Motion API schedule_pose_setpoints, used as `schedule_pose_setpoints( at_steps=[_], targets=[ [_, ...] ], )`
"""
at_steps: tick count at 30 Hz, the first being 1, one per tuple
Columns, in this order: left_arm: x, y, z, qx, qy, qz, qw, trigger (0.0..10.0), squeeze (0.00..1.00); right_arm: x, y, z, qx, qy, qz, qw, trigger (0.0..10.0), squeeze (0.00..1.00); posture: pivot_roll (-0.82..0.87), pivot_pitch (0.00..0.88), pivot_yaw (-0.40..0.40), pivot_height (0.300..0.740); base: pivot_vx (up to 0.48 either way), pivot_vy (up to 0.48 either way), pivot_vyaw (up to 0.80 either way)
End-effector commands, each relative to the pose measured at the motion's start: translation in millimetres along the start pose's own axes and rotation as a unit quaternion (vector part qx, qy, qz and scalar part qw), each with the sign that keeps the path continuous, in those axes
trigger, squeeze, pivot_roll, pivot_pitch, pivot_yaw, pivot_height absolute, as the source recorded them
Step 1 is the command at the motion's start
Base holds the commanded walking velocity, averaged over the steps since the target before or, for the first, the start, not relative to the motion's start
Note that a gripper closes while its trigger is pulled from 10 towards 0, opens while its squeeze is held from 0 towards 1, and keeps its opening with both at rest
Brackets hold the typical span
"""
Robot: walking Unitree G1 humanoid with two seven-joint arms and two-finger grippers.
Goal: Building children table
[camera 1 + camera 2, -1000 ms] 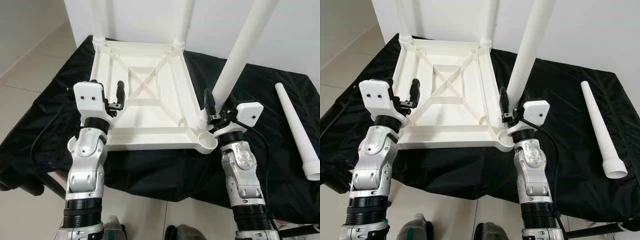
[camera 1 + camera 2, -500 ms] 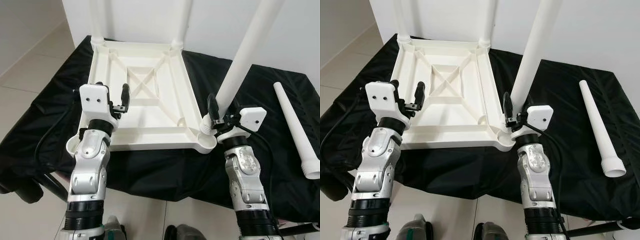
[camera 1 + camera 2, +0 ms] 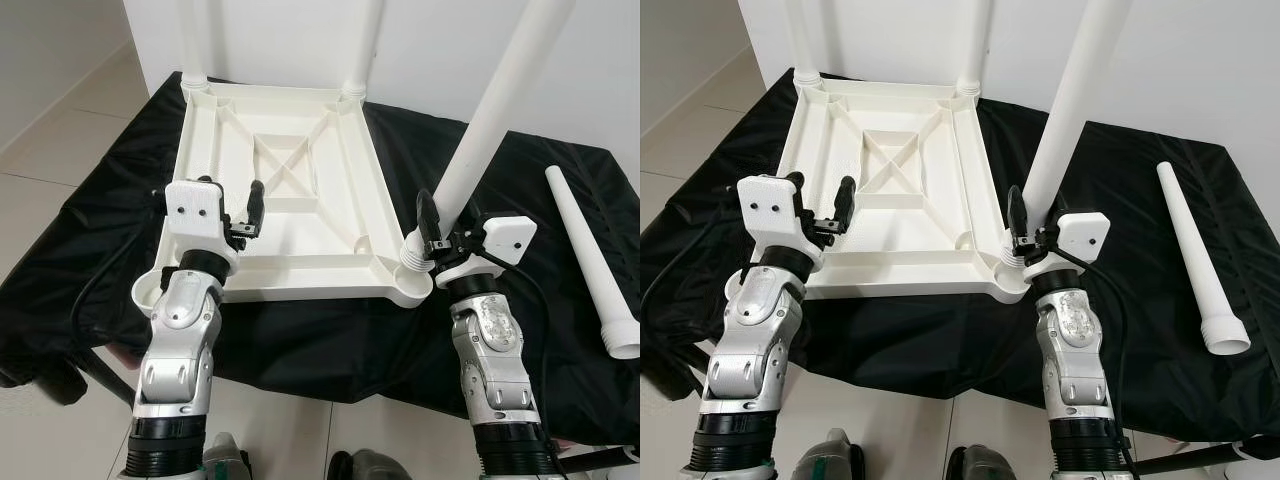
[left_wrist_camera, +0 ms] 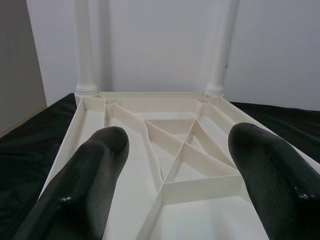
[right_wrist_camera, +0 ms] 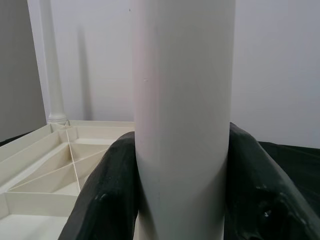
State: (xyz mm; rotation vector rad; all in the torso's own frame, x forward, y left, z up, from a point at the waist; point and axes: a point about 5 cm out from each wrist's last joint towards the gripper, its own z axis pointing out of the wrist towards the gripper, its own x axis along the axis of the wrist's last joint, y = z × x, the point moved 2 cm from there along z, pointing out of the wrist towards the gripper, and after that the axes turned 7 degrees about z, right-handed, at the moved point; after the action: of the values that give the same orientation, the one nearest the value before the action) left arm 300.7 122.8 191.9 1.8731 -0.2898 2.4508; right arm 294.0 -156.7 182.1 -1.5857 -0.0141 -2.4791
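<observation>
Black cloth (image 3: 560, 190) is draping the work surface, with pale floor tiles (image 3: 60, 110) and a white wall (image 3: 1200, 70) around it. We are clamping our right gripper (image 3: 432, 232) on a white leg (image 3: 480, 140) standing at the upturned tabletop's (image 3: 300, 180) near right corner socket, perhaps not fully seated. Our left gripper (image 3: 245, 215), fingers apart, is hovering over its near left edge. A spare leg (image 3: 1195, 260) is lying well apart to the right.
</observation>
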Motion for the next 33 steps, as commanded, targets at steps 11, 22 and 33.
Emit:
schedule_pose_setpoints(
  at_steps=[11,22,33],
  targets=[
    [-19,-6.9,-1.9,0.015,-0.039,0.014,0.999,10.0,0.00,-1,3.1,0.1,-0.007,0.002,0.003,1.000,10.0,0.00,0.03,0.000,-0.050,0.740,0.000,0.000,0.00],
    [-24,-15.6,1.5,0.018,-0.046,0.023,0.999,10.0,0.00,-4,8.8,4.5,-0.019,0.007,0.006,1.000,10.0,0.00,0.03,0.000,-0.029,0.740,0.000,0.000,0.00],
    [-31,-23.6,-1.1,0.033,-0.058,0.020,0.998,10.0,0.00,-9,8.7,0.7,-0.014,-0.006,0.006,1.000,10.0,0.00,0.03,0.000,-0.045,0.740,0.000,0.000,0.00]
  ],
)
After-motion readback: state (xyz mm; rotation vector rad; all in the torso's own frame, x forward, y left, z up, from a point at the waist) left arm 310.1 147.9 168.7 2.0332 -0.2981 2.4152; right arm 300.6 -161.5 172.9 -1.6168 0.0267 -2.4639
